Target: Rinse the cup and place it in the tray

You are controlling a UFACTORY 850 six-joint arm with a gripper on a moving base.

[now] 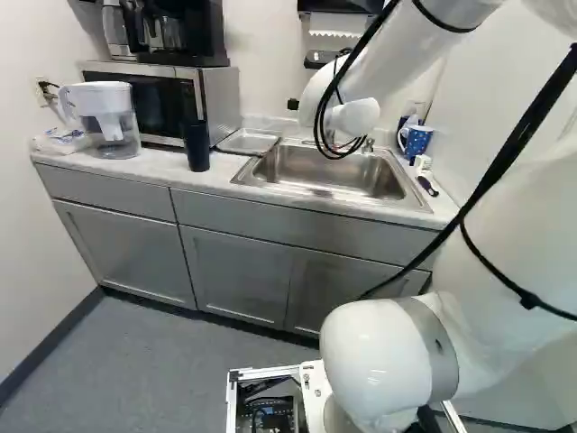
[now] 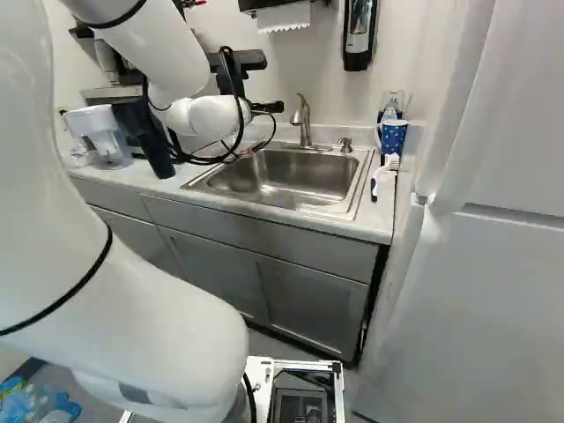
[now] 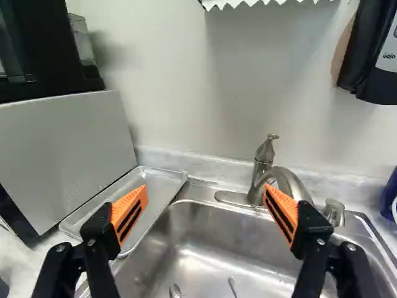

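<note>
My gripper (image 2: 269,107) is raised over the sink area in the right base view, partly hidden by the wrist. In the wrist view the gripper (image 3: 205,191) stands wide open, nothing between its orange pads. The shallow metal tray (image 1: 249,142) lies on the counter between microwave and sink; in the wrist view the tray (image 3: 162,181) is bare. A tall dark cup (image 1: 196,146) stands upright in front of it. A blue dotted cup (image 2: 393,137) stands right of the sink. Which cup is meant, I cannot tell. The faucet (image 3: 273,177) rises behind the basin (image 3: 217,233).
Two utensils, one a spoon (image 3: 175,290), lie in the sink. A microwave (image 1: 162,99) and a water pitcher (image 1: 108,122) are at the left. A brush (image 2: 384,176) lies near the dotted cup. A soap dispenser (image 2: 359,33) and towel dispenser hang on the wall.
</note>
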